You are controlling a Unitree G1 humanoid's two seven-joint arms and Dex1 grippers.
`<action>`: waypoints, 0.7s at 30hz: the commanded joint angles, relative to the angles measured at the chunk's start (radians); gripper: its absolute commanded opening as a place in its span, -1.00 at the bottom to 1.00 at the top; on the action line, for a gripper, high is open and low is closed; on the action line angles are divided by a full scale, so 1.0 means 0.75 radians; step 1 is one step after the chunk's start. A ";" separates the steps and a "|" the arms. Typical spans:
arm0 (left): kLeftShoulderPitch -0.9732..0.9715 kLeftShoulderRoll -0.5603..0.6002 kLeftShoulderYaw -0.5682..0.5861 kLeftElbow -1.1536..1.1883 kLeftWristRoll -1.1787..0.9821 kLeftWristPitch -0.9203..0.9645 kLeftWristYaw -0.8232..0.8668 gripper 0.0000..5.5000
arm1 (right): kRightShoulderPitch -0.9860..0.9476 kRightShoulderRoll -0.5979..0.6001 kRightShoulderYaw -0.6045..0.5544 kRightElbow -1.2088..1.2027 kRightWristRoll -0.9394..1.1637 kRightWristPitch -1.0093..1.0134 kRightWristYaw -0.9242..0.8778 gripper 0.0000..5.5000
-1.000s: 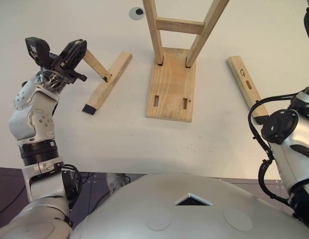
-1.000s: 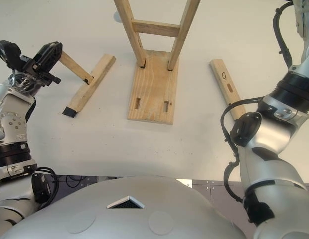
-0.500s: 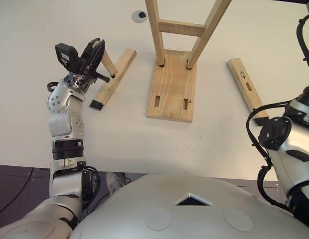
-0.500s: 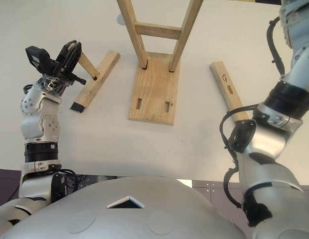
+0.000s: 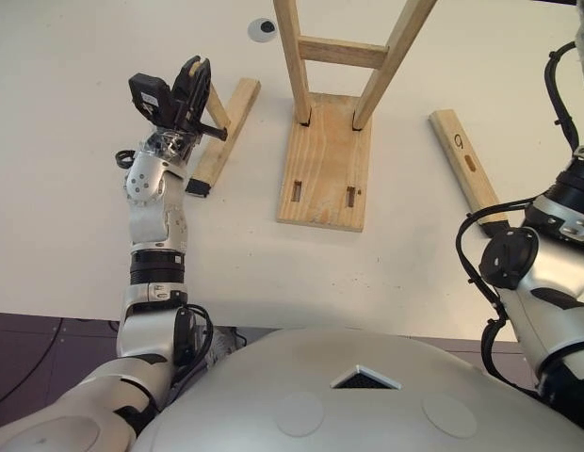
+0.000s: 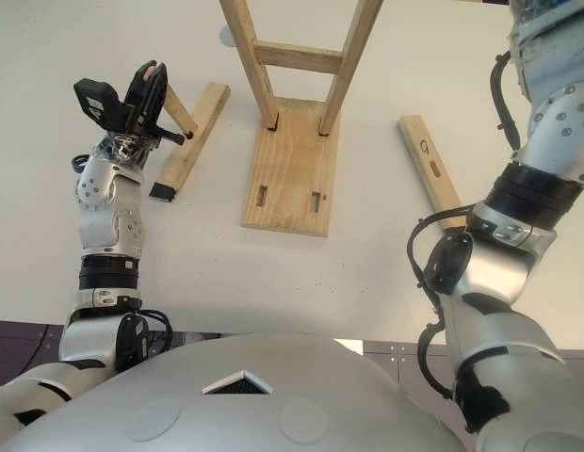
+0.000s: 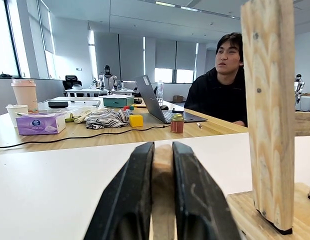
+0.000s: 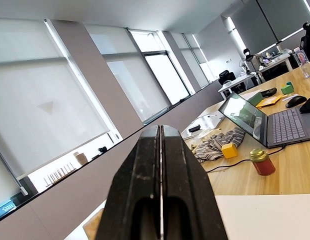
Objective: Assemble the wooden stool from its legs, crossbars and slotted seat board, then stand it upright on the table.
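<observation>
- Left eye view: your left gripper (image 5: pixel 194 87) is clamped on the free end of a crossbar (image 5: pixel 215 108). The bar's other end sits in a leg (image 5: pixel 223 139) just right of the hand, and the leg's black-capped end points back toward you.
- Farther right of that hand, the board (image 5: pixel 322 184) lies flat on the table (image 5: pixel 85 235). A frame (image 5: pixel 341 52) of two legs and a rung stands in its far slots, and the two slots nearer you are open.
- Well right of the board, a spare leg (image 5: pixel 466 162) lies flat, close to your right arm.
- Left wrist view: both fingers (image 7: pixel 126 200) pinch the crossbar (image 7: pixel 163 195) between them. Near the hand, one frame leg (image 7: pixel 267 115) rises from the board (image 7: pixel 250 215).
- Right wrist view: your right gripper (image 8: pixel 161 190) has its fingers pressed together with nothing between them, pointing toward the room's windows (image 8: pixel 55 115).
</observation>
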 commanded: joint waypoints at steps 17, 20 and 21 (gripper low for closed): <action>0.128 0.495 -0.025 -0.524 0.024 0.883 -0.185 -0.26 | 0.071 0.001 0.009 -0.034 -0.046 0.006 -0.007 -1.00; 0.123 0.700 -0.084 -0.687 0.011 1.147 -0.316 -0.12 | 0.094 0.004 0.001 -0.041 -0.059 0.001 -0.019 -1.00; 0.122 0.746 -0.111 -0.708 0.016 1.179 -0.358 -0.04 | 0.098 0.006 -0.001 -0.043 -0.062 0.000 -0.023 -1.00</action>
